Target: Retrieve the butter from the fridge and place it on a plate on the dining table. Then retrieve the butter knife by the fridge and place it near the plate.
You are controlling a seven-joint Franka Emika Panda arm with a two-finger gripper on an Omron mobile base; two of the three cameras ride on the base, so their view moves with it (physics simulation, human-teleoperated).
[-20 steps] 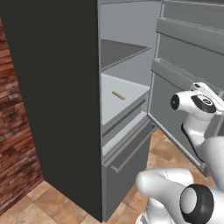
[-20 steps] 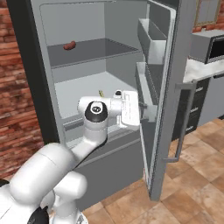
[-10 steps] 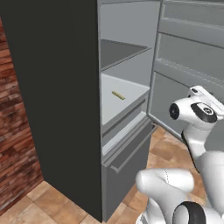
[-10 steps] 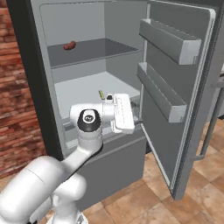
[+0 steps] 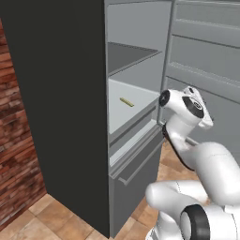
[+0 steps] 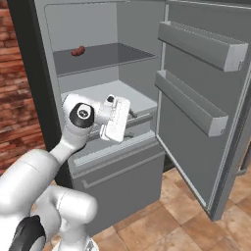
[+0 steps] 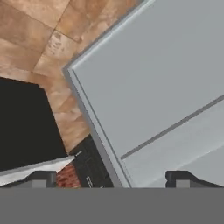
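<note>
I'm on the butter fetch: fridge (image 6: pixel 49 73) door open, butter (image 5: pixel 126 101) lying on the lower shelf, at nine o'clock from my hand in the left base view. Gripper (image 7: pixel 113 178) spread wide, holding nothing. Next I'd judge: turn in, reach over the shelf, descend onto it.

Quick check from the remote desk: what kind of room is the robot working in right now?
Most likely a home kitchen. The robot faces a tall grey fridge with its door swung open, a small butter stick on a shelf, a red brick wall beside it and a brown tiled floor.
</note>
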